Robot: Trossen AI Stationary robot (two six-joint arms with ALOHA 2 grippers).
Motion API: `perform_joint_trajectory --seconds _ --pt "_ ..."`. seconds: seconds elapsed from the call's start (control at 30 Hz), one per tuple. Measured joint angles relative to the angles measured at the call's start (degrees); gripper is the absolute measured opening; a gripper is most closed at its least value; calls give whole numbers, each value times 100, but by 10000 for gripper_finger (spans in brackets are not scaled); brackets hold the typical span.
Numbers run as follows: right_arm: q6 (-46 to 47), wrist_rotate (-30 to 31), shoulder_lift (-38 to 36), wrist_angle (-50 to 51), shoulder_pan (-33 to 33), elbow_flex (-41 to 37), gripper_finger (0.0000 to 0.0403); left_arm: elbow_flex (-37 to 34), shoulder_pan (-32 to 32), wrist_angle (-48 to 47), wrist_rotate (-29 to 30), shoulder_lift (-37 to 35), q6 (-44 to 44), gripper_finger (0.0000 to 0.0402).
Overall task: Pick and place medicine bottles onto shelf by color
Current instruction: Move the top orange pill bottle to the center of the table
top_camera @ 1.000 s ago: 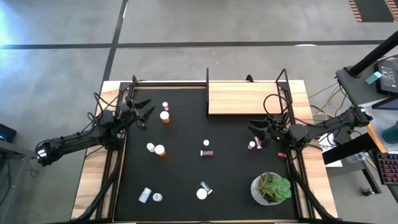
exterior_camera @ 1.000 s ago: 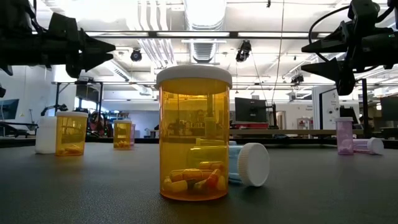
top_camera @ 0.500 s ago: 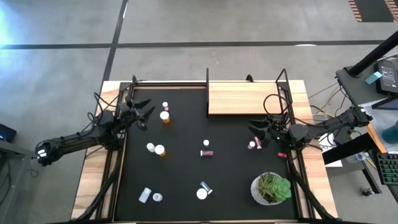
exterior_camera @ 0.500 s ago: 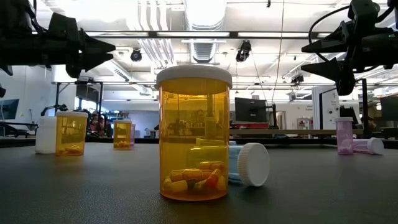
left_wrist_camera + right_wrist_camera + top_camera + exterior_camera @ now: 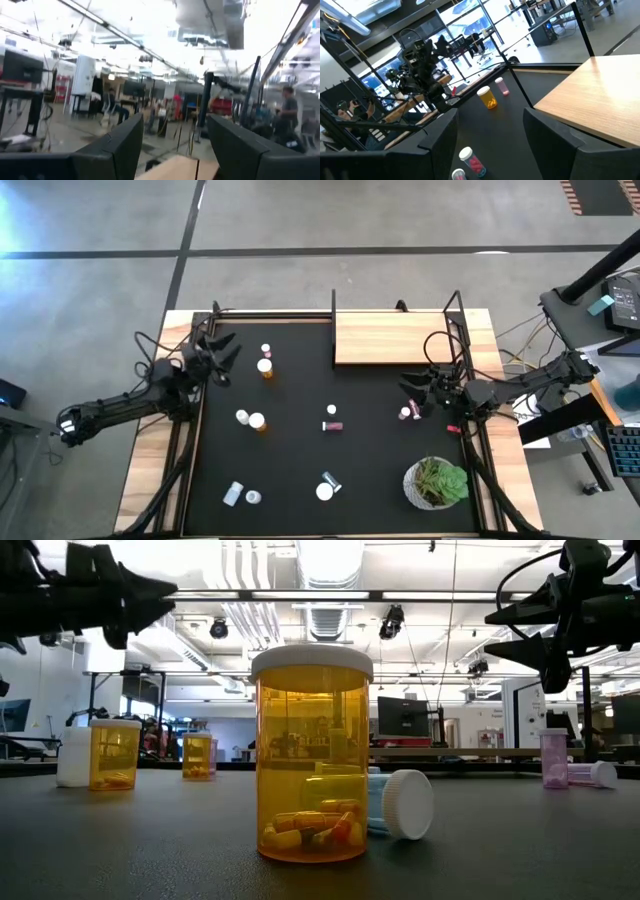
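Observation:
Small pill bottles with white caps stand or lie scattered on the black mat [image 5: 300, 450]: an orange one [image 5: 265, 367] and a pink one [image 5: 266, 351] at the far left, a white and an orange one [image 5: 250, 420] mid-left, a pink-red one [image 5: 332, 425] in the middle, a pink one [image 5: 405, 413] at the right, and others near the front [image 5: 327, 486]. The light-wood shelf [image 5: 395, 338] lies at the far right. My left gripper [image 5: 228, 347] is open and empty in the air left of the far-left bottles. My right gripper [image 5: 407, 393] is open and empty above the pink bottle at the right.
A green potted plant [image 5: 436, 482] stands at the mat's near right corner. Black posts [image 5: 333, 310] rise at the shelf's corners. In the low view an orange bottle [image 5: 311, 755] stands closest, with a bottle lying behind it [image 5: 400, 804].
My left gripper has gone up and a little toward the table's far left corner, still open. The bottles and my right gripper have kept still.

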State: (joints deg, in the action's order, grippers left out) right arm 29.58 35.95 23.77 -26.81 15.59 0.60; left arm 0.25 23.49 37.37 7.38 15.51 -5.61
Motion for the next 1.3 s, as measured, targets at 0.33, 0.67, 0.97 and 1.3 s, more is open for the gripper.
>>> perform_joint_trajectory --seconds 0.33,0.67,0.97,1.3 --pt "0 2 0 -1 -1 0 215 0 -3 891 177 2 -732 206" --pt "2 1 0 0 -2 0 215 85 1 1266 1048 10 -756 206" --pt "1 0 0 0 -2 0 215 92 3 1439 989 37 -756 206" --pt "0 0 0 0 -2 0 215 161 6 2352 1013 158 -310 206"
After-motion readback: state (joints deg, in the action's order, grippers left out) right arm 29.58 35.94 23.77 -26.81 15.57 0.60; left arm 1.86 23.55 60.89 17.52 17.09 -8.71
